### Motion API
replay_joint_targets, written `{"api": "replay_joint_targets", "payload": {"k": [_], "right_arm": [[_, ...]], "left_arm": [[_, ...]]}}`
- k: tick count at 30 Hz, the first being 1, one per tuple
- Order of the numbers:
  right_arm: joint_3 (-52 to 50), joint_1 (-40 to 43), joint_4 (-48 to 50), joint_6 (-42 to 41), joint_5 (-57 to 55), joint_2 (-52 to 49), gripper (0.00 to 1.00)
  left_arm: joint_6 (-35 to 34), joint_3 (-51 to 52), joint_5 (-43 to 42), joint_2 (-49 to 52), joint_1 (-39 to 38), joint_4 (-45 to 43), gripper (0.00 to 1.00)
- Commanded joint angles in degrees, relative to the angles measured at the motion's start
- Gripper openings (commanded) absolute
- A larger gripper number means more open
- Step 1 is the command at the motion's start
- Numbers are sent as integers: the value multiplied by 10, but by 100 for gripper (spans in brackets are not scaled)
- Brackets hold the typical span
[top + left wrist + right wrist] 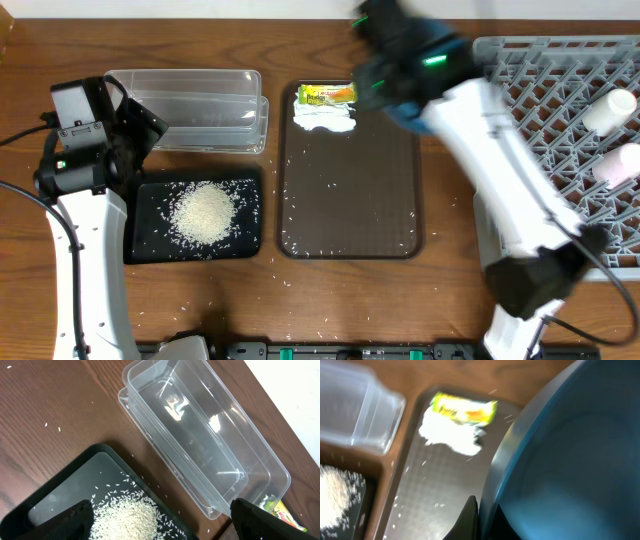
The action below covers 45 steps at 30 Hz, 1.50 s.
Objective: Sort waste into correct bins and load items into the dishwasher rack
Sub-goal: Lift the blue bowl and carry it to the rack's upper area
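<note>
Noting the right pincer (481, 519) clenched on the rim of the dark-blue bowl (570, 460). The dishwasher rack (560, 90) lies just to its right, nearer this arm. The left pincer (165, 521) hangs released over the black tray (60, 492).

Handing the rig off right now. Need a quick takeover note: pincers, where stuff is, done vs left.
Left pincer: open, empty, above the black tray and clear tub.
Right pincer: shut on the rim of the blue bowl, over the brown tray's far right corner, beside the rack.
Done: rice heaped in the black tray; pink cup and another pale item lie in the rack.
Left: rack the bowl; bin the wrapper and napkin on the brown tray's far end; tub empty; stray grains around. Chopsticks not visible.
</note>
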<state>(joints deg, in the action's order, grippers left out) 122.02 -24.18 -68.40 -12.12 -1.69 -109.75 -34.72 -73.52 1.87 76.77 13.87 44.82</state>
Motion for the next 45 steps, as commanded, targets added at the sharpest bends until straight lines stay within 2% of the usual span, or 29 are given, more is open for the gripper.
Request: {"api": "replay_joint_targets", "payload": {"k": [1,5,11,17,34,39,45], "right_arm": [[12,76,-8,59,121,31,1],[10,175,-6,92,256,29,1],[9,317,47,123,508,12,1],[8,381,122,122,654,-30,1],[8,411,152,103,725,-152,1],[8,428,149,103,778,-170,1],[8,445,116,103,778,-185,1]], "left_arm": [[-3,2,3,4,3,1,90],[-3,2,3,4,3,1,90],[-3,2,3,4,3,1,90],[-3,2,3,4,3,1,90],[-3,2,3,4,3,1,90],[-3,2,3,4,3,1,90],[-3,2,3,4,3,1,90]]}}
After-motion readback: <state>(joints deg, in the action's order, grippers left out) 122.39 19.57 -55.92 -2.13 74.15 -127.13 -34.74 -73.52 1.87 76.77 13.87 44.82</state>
